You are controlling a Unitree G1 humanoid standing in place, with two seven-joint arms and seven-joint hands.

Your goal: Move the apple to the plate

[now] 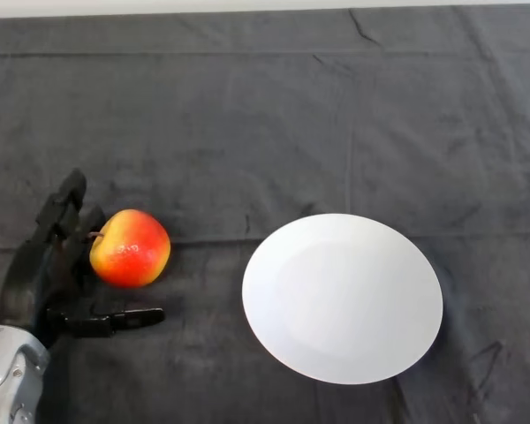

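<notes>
A red and yellow apple sits on the dark cloth at the left. A white plate lies on the cloth to the right of it, with a gap between them, and holds nothing. My left hand is at the lower left, right beside the apple on its left side. The fingers reach up behind the apple's left edge and the thumb stretches out below it. The hand is open and not closed round the apple.
The dark cloth covers the whole table, with creases across it. The table's far edge runs along the top of the view.
</notes>
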